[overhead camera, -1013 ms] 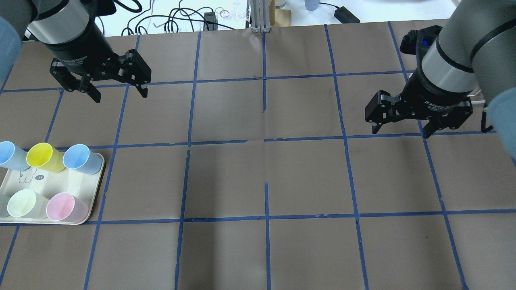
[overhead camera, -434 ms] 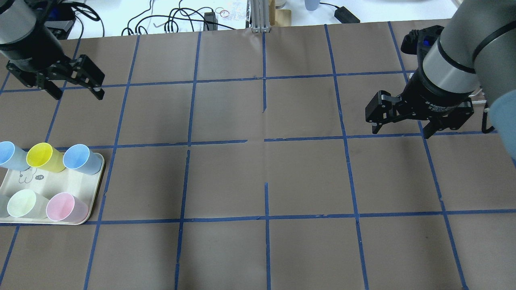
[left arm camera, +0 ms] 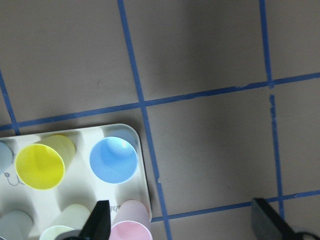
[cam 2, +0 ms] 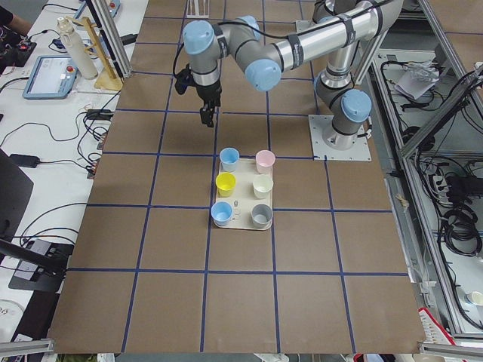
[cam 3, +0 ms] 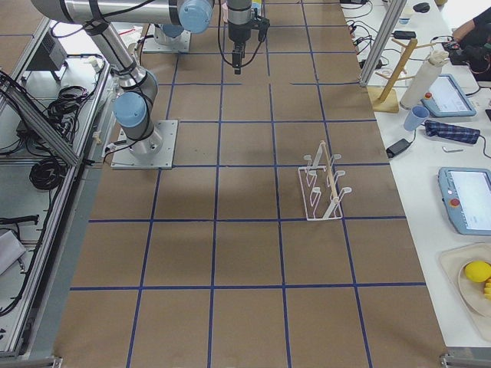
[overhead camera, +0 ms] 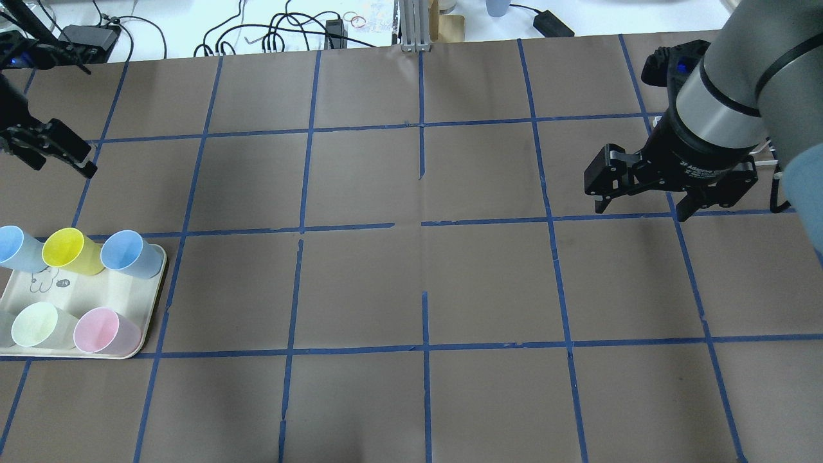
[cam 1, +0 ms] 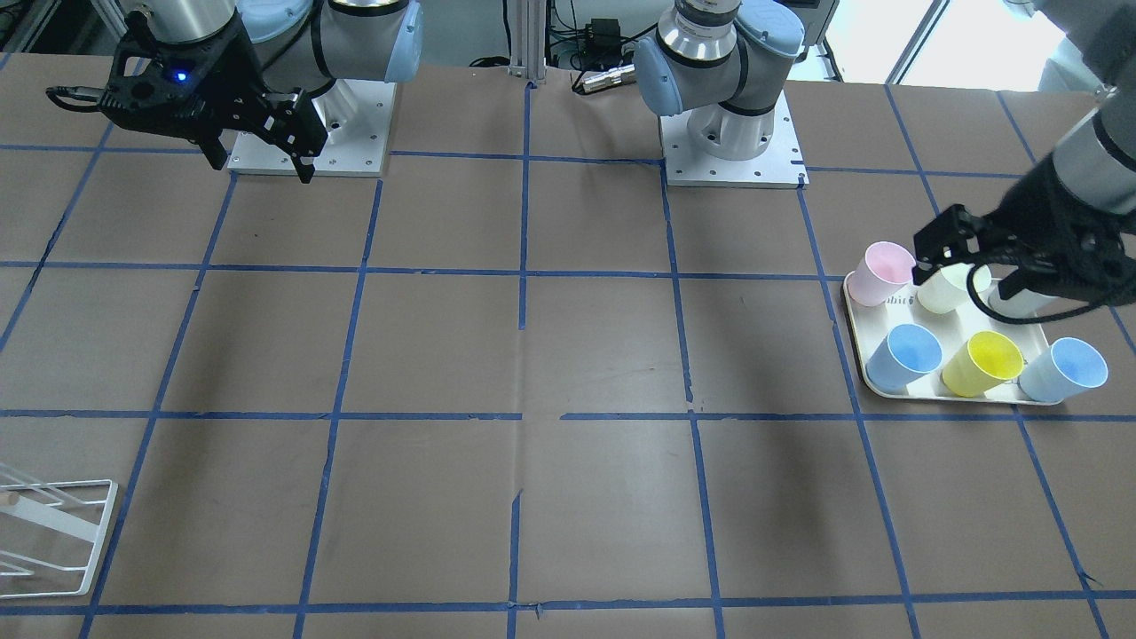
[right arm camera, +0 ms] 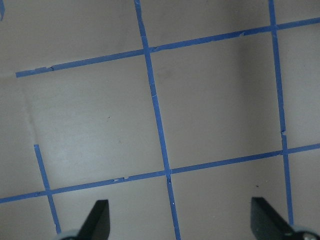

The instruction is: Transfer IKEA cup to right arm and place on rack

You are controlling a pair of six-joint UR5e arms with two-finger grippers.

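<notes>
The table (cam 1: 568,355) is covered all over in brown paper, marked off into big squares by blue tape lines (cam 1: 524,266). From the operators' side, a cream tray (cam 1: 934,330) sits at 3 o'clock, and a white wire rack (cam 1: 53,522) sits at 8 o'clock, close to the near edge. Along the far side, a metal base plate (cam 1: 355,133) lies at 11 o'clock and a second plate (cam 1: 732,169) at 1.
</notes>
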